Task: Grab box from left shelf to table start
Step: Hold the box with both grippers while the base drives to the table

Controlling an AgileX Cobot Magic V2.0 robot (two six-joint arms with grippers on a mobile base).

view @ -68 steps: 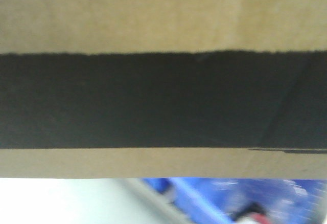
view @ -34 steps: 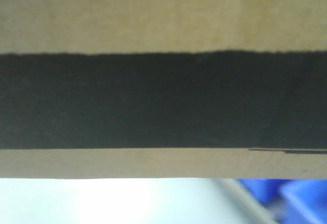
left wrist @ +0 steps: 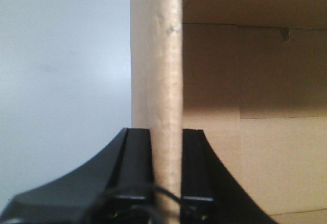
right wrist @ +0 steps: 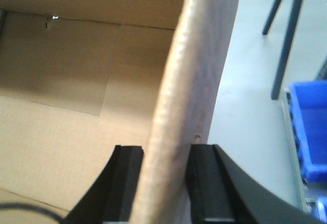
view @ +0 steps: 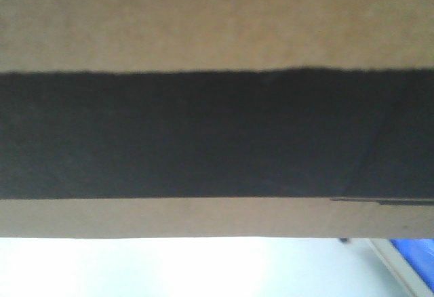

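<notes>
Two black grippers have hold of the large brown corrugated cardboard box (view: 217, 19), one on each open-topped side wall. In the left wrist view the left gripper (left wrist: 166, 150) sits at 6 o'clock. Its fingers (left wrist: 139, 152) are closed on the upright wall edge (left wrist: 163, 70), one pad outside and one inside, both pressed against the cardboard. Beyond them, towards 3 o'clock, the box's bare inner faces run back in shadow, and a pale blank surface (left wrist: 61, 70) fills the side from 9 o'clock. The right gripper (right wrist: 164, 157) is clamped the same way on the opposite wall (right wrist: 199, 55), which bows a little as it rises towards 12 o'clock. The box interior lies from 9 to 11 o'clock. Past that wall, a grey floor (right wrist: 245, 106) shows at 3 o'clock, with a blue plastic bin (right wrist: 311, 127) near 4 o'clock and dark slanted legs (right wrist: 286, 40) at 1 o'clock. They may belong to a chair or a table, but I cannot tell which. From the front camera the box hangs very close and fills most of the view. A wide black printed band (view: 217, 134) crosses it from 9 to 3 o'clock, blurred, with no lettering legible. Beneath the box's lower edge there is bright glare and a sliver of blue bin (view: 417, 253) at 5 o'clock. What the box rests on, if anything, is not visible.
</notes>
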